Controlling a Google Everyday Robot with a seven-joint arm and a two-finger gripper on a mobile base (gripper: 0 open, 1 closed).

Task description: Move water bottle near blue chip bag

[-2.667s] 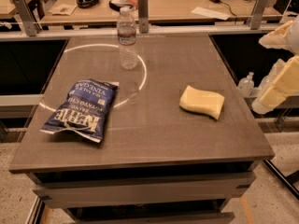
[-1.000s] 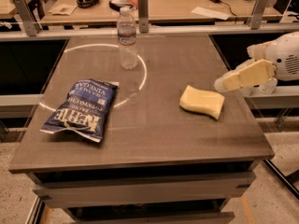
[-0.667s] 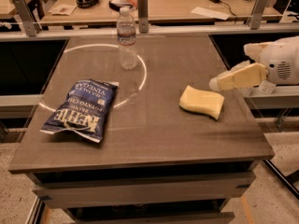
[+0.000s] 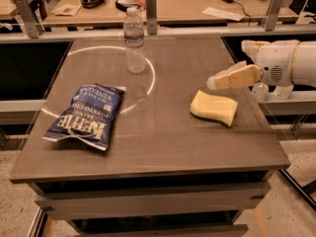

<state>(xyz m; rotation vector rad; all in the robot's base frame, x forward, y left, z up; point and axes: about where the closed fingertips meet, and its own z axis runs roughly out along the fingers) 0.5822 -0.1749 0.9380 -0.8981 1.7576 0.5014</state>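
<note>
At the frame's right edge the gripper (image 4: 215, 82), open or closed I cannot tell, points left toward the upright water bottle (image 4: 134, 41), well apart at upper left, behind the blue chip bag (image 4: 85, 115).

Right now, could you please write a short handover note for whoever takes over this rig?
The tool holds nothing and hovers over the right side of the brown table, just behind the yellow sponge.
The clear ribbed plastic water bottle with a white cap stands upright near the table's far edge, left of centre.
The crinkled dark blue chip bag lies flat at the front left, apart from the bottle.
Done: nothing yet; the bottle is not grasped.
Left: reach across to the bottle, grasp it, and set it down beside the bag.
</note>
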